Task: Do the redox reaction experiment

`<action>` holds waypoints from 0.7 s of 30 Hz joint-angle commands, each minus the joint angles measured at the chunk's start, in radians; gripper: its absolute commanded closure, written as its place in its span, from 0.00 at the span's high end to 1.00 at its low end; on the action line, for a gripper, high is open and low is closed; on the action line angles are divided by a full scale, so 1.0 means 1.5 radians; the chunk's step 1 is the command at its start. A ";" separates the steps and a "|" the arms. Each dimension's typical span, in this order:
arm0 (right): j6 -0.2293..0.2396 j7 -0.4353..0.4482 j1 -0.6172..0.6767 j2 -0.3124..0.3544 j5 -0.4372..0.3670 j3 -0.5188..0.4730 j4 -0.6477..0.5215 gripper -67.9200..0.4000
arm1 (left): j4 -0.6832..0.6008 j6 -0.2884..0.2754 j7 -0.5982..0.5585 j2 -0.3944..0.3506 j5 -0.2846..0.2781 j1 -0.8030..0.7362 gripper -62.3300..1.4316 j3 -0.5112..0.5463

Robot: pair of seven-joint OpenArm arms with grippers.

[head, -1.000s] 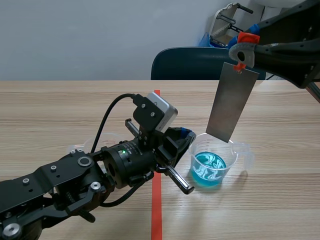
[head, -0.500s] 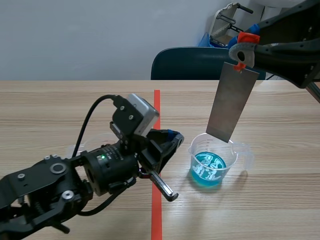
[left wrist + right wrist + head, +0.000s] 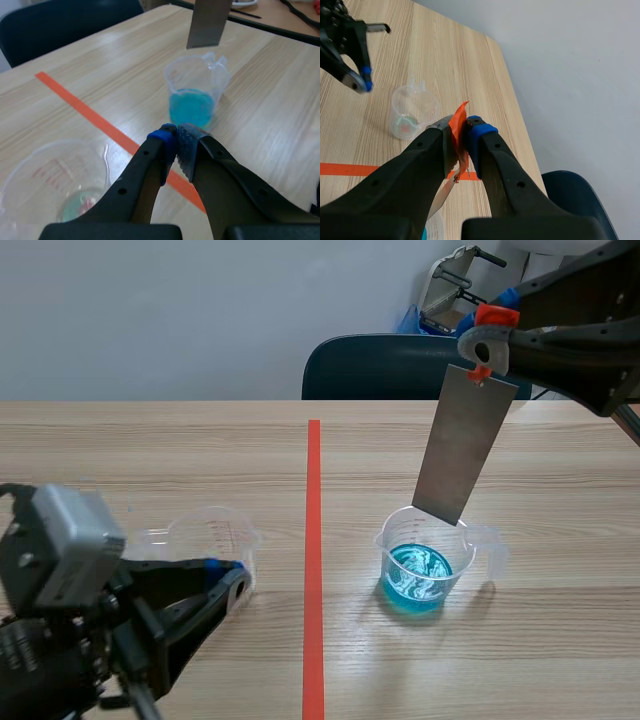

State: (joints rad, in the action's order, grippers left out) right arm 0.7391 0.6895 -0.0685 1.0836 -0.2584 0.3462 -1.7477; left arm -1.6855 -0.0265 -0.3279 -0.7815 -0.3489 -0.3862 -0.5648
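A clear beaker of blue liquid stands right of the red tape line. A grey metal strip hangs tilted above it, its lower end at the beaker's rim. My right gripper is shut on the orange tab at the strip's top. An almost empty clear beaker stands left of the line. My left gripper is shut on nothing, well above the table near that beaker.
A dark blue chair stands behind the table's far edge. The red tape line runs down the middle of the wooden table. Grey equipment sits behind the right arm.
My left arm has pulled back to the left and slightly up, from near the blue beaker to beside the near-empty one. The right arm and strip have not moved.
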 commanded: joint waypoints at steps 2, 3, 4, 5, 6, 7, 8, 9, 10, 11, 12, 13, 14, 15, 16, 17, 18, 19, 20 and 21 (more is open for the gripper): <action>0.004 0.008 -0.010 0.007 -0.010 -0.010 -0.006 0.01 | -0.035 0.000 -0.045 -0.019 -0.004 -0.074 0.07 0.040; 0.004 0.008 -0.010 0.007 -0.010 -0.010 -0.006 0.01 | -0.046 -0.001 -0.059 -0.026 -0.004 -0.107 0.07 0.060; 0.004 0.008 -0.010 0.007 -0.010 -0.010 -0.006 0.01 | -0.056 -0.001 -0.071 -0.033 -0.004 -0.139 0.07 0.080; 0.004 0.008 -0.010 0.007 -0.010 -0.010 -0.006 0.01 | -0.067 0.000 -0.082 -0.038 -0.004 -0.172 0.07 0.103; 0.004 0.008 -0.010 0.007 -0.010 -0.010 -0.006 0.01 | -0.076 0.000 -0.093 -0.043 -0.004 -0.205 0.07 0.125; 0.004 0.008 -0.010 0.007 -0.010 -0.010 -0.006 0.01 | -0.084 -0.001 -0.103 -0.047 -0.004 -0.238 0.07 0.149; 0.004 0.008 -0.010 0.007 -0.010 -0.010 -0.006 0.01 | -0.091 -0.001 -0.109 -0.047 -0.004 -0.269 0.07 0.173; 0.004 0.008 -0.010 0.007 -0.010 -0.010 -0.006 0.01 | -0.095 -0.001 -0.115 -0.047 -0.004 -0.299 0.07 0.197; 0.004 0.008 -0.010 0.007 -0.010 -0.010 -0.006 0.01 | -0.099 -0.001 -0.120 -0.047 -0.004 -0.327 0.07 0.220; 0.004 0.008 -0.010 0.007 -0.010 -0.010 -0.006 0.01 | -0.102 -0.001 -0.121 -0.047 -0.004 -0.353 0.07 0.241; 0.004 0.008 -0.010 0.007 -0.010 -0.010 -0.006 0.01 | -0.104 -0.001 -0.122 -0.047 -0.004 -0.379 0.07 0.261; 0.004 0.008 -0.010 0.007 -0.010 -0.010 -0.006 0.01 | -0.105 -0.001 -0.131 -0.047 -0.004 -0.403 0.07 0.280; 0.004 0.008 -0.010 0.007 -0.010 -0.010 -0.006 0.01 | -0.105 -0.001 -0.144 -0.047 -0.004 -0.426 0.07 0.298; 0.004 0.008 -0.010 0.007 -0.010 -0.010 -0.006 0.01 | -0.105 -0.001 -0.157 -0.046 -0.004 -0.449 0.07 0.315; 0.004 0.008 -0.010 0.007 -0.010 -0.010 -0.006 0.01 | -0.105 -0.002 -0.170 -0.046 -0.004 -0.470 0.07 0.331; 0.004 0.008 -0.010 0.007 -0.010 -0.010 -0.006 0.01 | -0.105 -0.002 -0.180 -0.045 -0.004 -0.491 0.07 0.346; 0.004 0.008 -0.010 0.007 -0.010 -0.010 -0.006 0.01 | -0.105 -0.001 -0.184 -0.042 -0.004 -0.510 0.07 0.361; 0.004 0.008 -0.010 0.007 -0.010 -0.010 -0.006 0.01 | -0.105 -0.001 -0.186 -0.040 -0.009 -0.528 0.07 0.376; 0.004 0.008 -0.010 0.007 -0.010 -0.010 -0.006 0.01 | -0.105 -0.001 -0.187 -0.037 -0.021 -0.543 0.07 0.388; 0.004 0.008 -0.010 0.007 -0.010 -0.010 -0.006 0.01 | -0.105 -0.001 -0.188 -0.030 -0.032 -0.556 0.07 0.401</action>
State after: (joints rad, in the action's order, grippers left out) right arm 0.7391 0.6895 -0.0685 1.0836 -0.2584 0.3462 -1.7477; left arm -1.8305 -0.0265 -0.5888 -0.8486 -0.3862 -1.2240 0.0402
